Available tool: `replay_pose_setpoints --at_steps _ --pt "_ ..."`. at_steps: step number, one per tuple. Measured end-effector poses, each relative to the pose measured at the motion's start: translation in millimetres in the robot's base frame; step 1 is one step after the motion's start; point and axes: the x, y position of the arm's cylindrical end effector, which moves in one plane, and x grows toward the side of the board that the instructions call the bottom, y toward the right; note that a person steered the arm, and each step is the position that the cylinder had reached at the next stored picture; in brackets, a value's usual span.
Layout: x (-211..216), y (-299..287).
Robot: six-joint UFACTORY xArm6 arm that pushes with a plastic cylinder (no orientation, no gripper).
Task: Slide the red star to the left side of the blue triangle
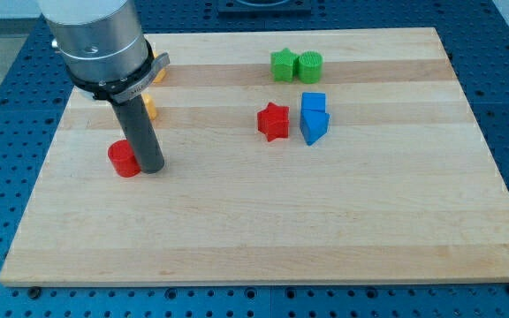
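The red star [273,121] lies on the wooden board, right of centre in the view's upper half. The blue triangle [315,127] sits just to its right, a small gap between them. A blue cube [314,102] touches the triangle's top side. My tip [151,168] is far to the view's left of the star, right against a red cylinder [124,159] that lies at its left side.
A green star [283,64] and a green cylinder [309,66] sit together near the board's top edge. Two orange blocks [149,108] are partly hidden behind the arm's rod at the upper left. The wooden board [263,238] rests on a blue perforated table.
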Motion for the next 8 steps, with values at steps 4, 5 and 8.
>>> replay_pose_setpoints --at_steps 4,5,8 --pt "-28 91" --pt "-57 91" --pt "-43 140"
